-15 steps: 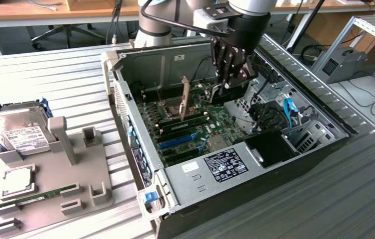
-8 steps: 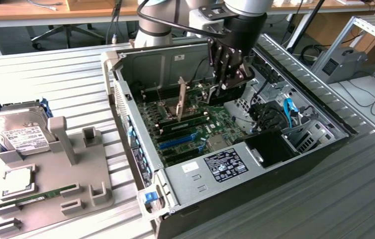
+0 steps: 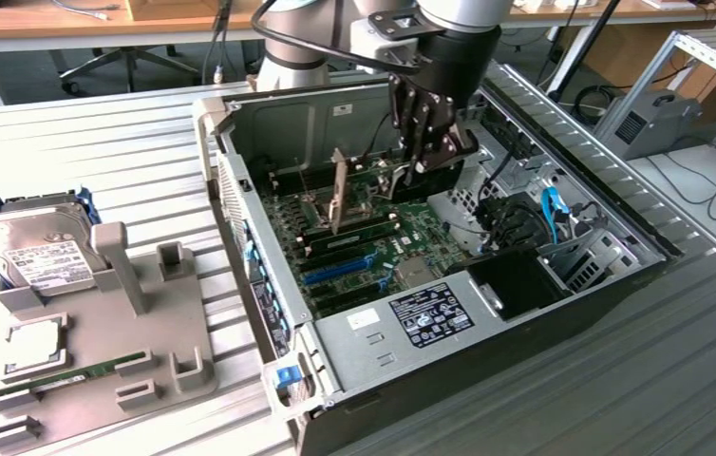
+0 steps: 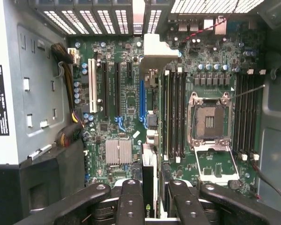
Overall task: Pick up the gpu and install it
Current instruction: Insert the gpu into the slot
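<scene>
My gripper [image 3: 429, 152] hangs inside the open computer case [image 3: 254, 285], shut on the gpu [image 3: 384, 185]. The card hangs upright and edge-on above the motherboard [image 3: 396, 237]. Its pale metal end bracket [image 3: 339, 190] points toward the case's rear wall. In the wrist view the gpu [image 4: 149, 180] is a thin black edge between the two fingers [image 4: 131, 201], and its bracket [image 4: 159, 51] is at the far end. The card's edge lies just beside the blue slot [image 4: 142, 101] and roughly parallel to it. Whether it touches the board I cannot tell.
A grey fixture [image 3: 142, 313] at the exterior view's left carries a silver hard drive [image 3: 35, 252], a chip [image 3: 35, 342] and a green RAM stick [image 3: 80, 370]. Inside the case are the power supply [image 3: 428, 313], drive bays with blue cables [image 3: 548, 204] and an open CPU socket [image 4: 210, 122].
</scene>
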You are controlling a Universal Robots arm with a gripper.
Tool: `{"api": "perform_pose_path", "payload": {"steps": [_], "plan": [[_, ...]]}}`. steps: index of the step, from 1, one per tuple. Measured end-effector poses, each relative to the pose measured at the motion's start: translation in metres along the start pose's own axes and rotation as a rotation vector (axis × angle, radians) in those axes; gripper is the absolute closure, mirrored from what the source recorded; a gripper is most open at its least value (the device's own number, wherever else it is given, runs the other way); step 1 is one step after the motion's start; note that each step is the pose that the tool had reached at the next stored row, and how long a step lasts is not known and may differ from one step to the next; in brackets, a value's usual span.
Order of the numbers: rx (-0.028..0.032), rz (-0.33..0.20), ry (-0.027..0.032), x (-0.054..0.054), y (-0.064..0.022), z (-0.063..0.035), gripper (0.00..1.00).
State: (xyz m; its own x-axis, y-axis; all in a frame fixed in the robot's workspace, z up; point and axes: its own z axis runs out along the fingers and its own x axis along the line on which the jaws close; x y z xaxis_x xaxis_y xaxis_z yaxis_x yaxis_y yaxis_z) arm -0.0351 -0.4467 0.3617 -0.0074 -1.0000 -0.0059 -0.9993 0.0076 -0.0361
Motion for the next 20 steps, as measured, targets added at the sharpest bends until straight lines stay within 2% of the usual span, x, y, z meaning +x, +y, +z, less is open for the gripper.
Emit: {"api": "perform_pose_path", "payload": {"steps": [3,15,16,17,18,19,20], "plan": [[-0.0001,0.0,0.0001,0.0001,0.0036,0.0003,0.74],[-0.0002,0.011,0.0,0.0054,0.0043,0.0051,0.74],[-0.0081,0.011,-0.0001,0.0056,0.0042,0.0058,0.74],[-0.028,0.012,0.0004,0.0058,0.0044,0.0066,0.74],[-0.0432,0.012,0.0006,0.0058,0.0044,0.0072,0.74],[-0.0531,0.012,0.0006,0.0059,0.0044,0.0076,0.74],[-0.0549,0.012,0.0009,0.0063,0.0044,0.0075,0.74]]}}
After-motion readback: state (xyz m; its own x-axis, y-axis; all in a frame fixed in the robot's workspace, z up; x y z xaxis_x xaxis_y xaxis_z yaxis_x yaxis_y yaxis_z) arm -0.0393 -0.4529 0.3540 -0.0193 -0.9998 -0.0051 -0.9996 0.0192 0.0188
